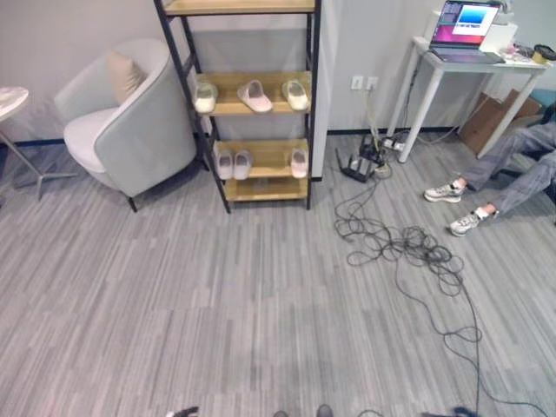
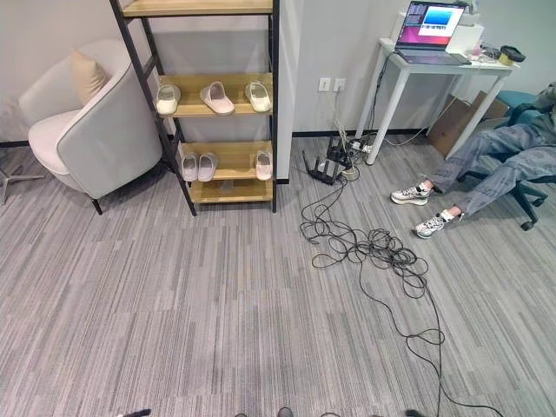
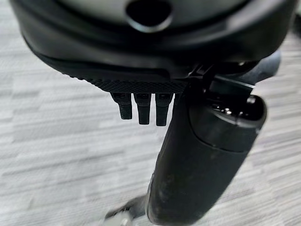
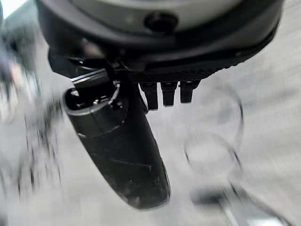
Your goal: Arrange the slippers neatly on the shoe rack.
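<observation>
From where I stand the shoe rack (image 1: 261, 104) sits at 12 o'clock, well apart from me across the carpet. Its middle shelf carries 3 slippers (image 1: 254, 95): 1 at the shelf's 9 o'clock end, 1 in the centre lying slightly askew, 1 at the 3 o'clock end. The lower shelf holds 3 more (image 1: 234, 163): a pair touching side by side toward 9 o'clock and a single one toward 3 o'clock. I see no slipper on the floor, so I judge the placing done. What may remain is tidying: the skewed centre slipper and the lone ones spaced apart from their partners, though at this range I cannot be sure how crooked they really are.

My left robot hand (image 3: 197, 155) hangs over bare carpet with its fingers relaxed and pointing down, thumb alongside, holding nothing and touching nothing. My right robot hand (image 4: 122, 141) is the same: fingers loose and straight, nothing in them, carpet beneath.

A grey armchair (image 1: 130, 122) stands at the rack's 9 o'clock. At 2 o'clock a person (image 1: 512, 169) sits by a white surface (image 1: 452, 56) bearing a laptop (image 1: 465, 30).
</observation>
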Motion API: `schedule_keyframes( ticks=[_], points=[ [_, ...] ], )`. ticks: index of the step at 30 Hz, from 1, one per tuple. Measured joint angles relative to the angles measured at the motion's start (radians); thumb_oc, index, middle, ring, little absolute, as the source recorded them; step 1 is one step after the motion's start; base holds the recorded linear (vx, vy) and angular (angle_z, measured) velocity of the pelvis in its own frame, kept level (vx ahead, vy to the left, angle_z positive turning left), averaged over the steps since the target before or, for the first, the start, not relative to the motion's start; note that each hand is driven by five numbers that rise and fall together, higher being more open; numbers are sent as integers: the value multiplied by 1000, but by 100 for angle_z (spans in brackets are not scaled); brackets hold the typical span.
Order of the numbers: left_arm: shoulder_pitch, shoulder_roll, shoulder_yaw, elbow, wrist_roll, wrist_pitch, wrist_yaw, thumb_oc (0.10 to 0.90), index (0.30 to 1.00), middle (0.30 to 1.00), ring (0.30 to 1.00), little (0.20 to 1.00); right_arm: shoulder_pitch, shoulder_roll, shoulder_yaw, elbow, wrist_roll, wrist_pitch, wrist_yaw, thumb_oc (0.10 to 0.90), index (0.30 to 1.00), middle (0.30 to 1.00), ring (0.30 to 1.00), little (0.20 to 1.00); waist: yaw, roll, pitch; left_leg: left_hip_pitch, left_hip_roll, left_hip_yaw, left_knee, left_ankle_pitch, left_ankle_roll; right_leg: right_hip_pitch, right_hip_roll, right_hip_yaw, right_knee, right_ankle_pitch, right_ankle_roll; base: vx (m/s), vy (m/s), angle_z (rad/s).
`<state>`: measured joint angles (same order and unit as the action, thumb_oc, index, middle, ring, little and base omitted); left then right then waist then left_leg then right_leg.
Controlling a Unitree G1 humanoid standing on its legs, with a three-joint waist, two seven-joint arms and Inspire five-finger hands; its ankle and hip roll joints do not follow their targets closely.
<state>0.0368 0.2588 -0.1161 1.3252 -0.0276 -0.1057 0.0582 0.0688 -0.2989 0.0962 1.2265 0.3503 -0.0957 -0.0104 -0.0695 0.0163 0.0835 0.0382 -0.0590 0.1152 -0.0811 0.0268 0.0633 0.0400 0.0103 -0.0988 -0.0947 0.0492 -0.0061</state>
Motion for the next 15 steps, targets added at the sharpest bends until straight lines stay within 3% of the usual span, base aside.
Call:
schedule_keyframes(
  ticks=[4,8,10,11,14,15],
  points=[
    [0,-6,-19,0,3,8,-4,800,900,900,900,900,-4,51,6,1,-33,12,17,800,900,900,900,900,1,19,7,-2,-2,-14,0,0,0,3,-1,-7,0,-3,0,6,-29,8],
    [-9,-4,-18,0,3,18,2,800,900,900,900,900,-4,28,8,6,-35,21,4,800,900,900,900,900,-6,20,13,-4,-1,-23,-4,-12,-15,2,0,-9,0,-9,-1,41,-70,4],
    [-37,-5,-18,29,1,22,-1,800,900,900,900,900,-12,5,40,26,-72,29,1,800,900,900,900,900,-8,21,27,-36,7,-27,15,-16,-21,-52,4,-10,63,-44,-10,126,-178,2],
    [-61,-6,-52,40,6,25,-3,800,900,900,900,900,-26,-5,50,41,-94,34,4,800,900,900,900,900,-15,13,71,-53,14,-26,58,-39,-34,-84,8,-15,131,-80,-10,162,-282,0],
    [-62,9,-91,29,45,28,-14,800,900,900,900,900,-29,-2,102,31,-113,37,29,800,900,900,900,900,-10,-24,112,-128,33,-12,222,-107,-126,-120,13,20,203,-126,-60,65,-210,2],
    [-99,2,-82,36,52,35,-21,800,900,900,900,900,-31,9,108,26,-115,36,39,800,900,900,900,900,-2,-58,145,-283,42,-11,496,-76,-155,-129,10,2,218,-121,-85,213,-320,40]
  ],
)
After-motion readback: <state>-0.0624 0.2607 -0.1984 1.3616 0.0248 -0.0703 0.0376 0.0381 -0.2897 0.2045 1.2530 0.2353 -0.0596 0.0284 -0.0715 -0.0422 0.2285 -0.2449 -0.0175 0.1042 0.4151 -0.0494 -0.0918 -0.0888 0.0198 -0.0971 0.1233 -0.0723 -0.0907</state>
